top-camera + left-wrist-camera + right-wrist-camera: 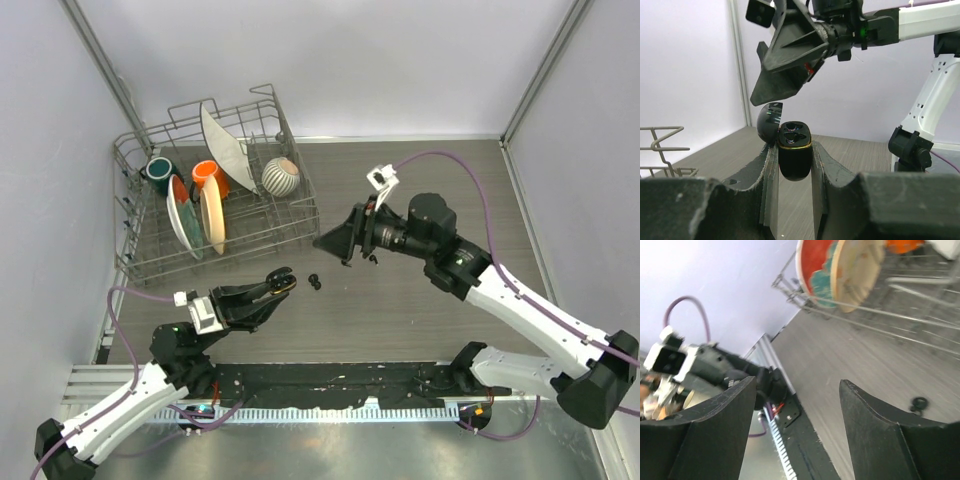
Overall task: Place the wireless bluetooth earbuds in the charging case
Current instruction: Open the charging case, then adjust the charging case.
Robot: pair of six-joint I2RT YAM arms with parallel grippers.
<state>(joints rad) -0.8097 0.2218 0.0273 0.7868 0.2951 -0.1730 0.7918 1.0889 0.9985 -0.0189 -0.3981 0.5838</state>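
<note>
**Colours: case, earbuds, rack contents**

Case (795, 155) glossy black, thin gold rim. Earbuds (316, 282) black. Table (420, 320) grey-brown wood grain. Rack (135, 160) grey wire. Orange cup (207, 175), teal cup (158, 170), grey-and-white striped bowl (281, 176). White plate (222, 145), tan plate (212, 220), red plate (183, 215) with teal markings. Cable (440, 153) purple.

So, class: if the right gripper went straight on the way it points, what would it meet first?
Probably the front metal rail or the left arm's base; the right gripper frames both tabletop and rail between its fingers. Depth is unclear.

Left hand (795, 170) clamped, right (796, 390) seemingly spread
</note>
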